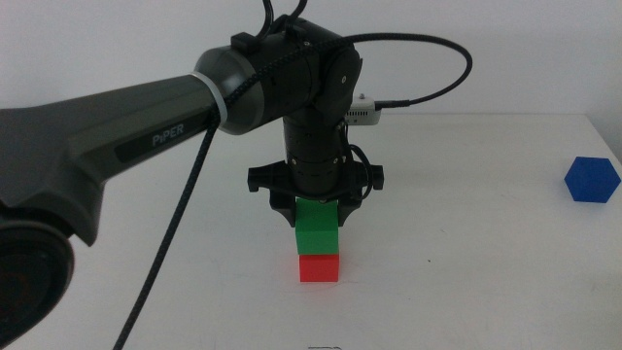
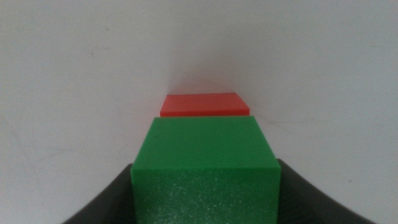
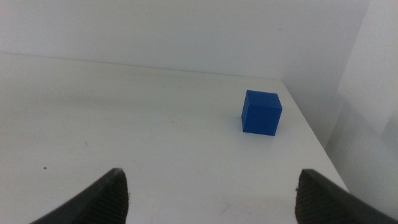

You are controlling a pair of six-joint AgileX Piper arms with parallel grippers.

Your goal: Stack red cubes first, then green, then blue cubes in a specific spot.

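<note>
The left gripper (image 1: 316,210) hangs over the middle of the desk (image 1: 466,243), pointing straight down, its two dark jaws clamped on the sides of the green cube (image 1: 317,229). That cube sits directly over the red cube (image 1: 319,267), which rests on the bare white desk toward the near edge; from the middle view the two look to be touching, and the left wrist view shows the red cube's top peeking out beyond the green one, so they are not perfectly lined up. The left arm (image 1: 126,136) reaches in from the left side, its thick grey link sloping up to a black wrist that turns down vertically; a black cable loops above the wrist and another trails down toward the near edge. On the grey link I can read "PIPER" in pale letters. The blue cube (image 1: 591,179) stands alone close to the right edge of the desk, well apart from the stack. The right gripper (image 3: 211,190) waits low over the desk with its jaws spread wide and nothing between them, facing the blue cube, which in its wrist view lies near the far right corner where the desk meets the wall. Between the stack and the blue cube the desk surface is plain white.
</note>
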